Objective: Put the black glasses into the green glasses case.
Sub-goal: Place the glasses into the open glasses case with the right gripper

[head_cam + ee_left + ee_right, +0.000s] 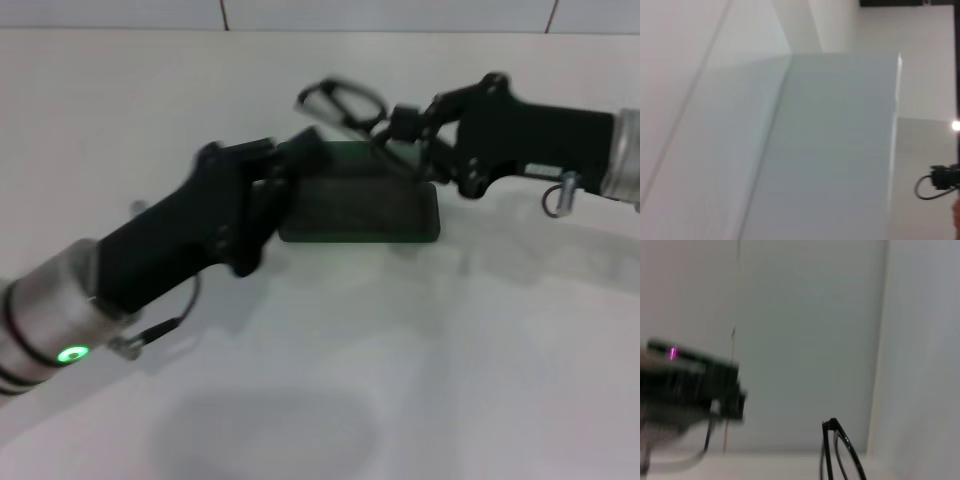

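Observation:
The green glasses case [362, 205] lies open at the middle of the white table, its lid [365, 157] standing up at the back. My left gripper [297, 168] reaches in from the lower left and is shut high above the table. The black glasses [340, 100] hang in the air just above and behind the lid's left part, and my right gripper [388, 124], coming from the right, is shut on them. In the right wrist view the black glasses [839, 455] show from the side, with the left arm [690, 385] beyond them. The left wrist view shows neither the case nor the glasses.
The white table [420, 360] spreads around the case, with a tiled wall edge [400, 20] at the back. A metal ring [558, 196] hangs under the right wrist. A small black fitting with a loop [937, 180] shows in the left wrist view.

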Controlling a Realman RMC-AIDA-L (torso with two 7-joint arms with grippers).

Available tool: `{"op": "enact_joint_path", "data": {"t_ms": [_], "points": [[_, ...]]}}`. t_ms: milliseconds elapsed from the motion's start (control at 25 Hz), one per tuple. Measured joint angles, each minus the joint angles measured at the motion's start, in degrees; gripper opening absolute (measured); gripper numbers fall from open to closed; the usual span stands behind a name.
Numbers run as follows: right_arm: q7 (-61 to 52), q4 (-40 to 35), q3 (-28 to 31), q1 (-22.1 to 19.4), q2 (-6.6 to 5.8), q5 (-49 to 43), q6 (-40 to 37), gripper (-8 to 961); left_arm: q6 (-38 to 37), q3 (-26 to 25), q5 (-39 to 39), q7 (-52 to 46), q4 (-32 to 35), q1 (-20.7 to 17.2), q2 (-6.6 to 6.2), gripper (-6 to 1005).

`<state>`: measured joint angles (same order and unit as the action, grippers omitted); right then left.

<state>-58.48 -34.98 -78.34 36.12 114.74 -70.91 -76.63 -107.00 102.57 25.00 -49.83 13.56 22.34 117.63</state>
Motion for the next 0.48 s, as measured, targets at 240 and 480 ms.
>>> {"op": "enact_joint_path", "data": {"t_ms": [240,480], "points": [[-8.81,-11.66,-4.12,-0.11,1.20,-16.02,7.78,34,-3.58,-0.40,0.94,1.75,-1.23,-2.83,-1.42,24],[-18.22,-23.65,-12.97,-1.12,1.18,-27.83,18.49,34,-3.80,-0.22,1.63,3.81,-2.74,-3.08,-0.29,25]]}}
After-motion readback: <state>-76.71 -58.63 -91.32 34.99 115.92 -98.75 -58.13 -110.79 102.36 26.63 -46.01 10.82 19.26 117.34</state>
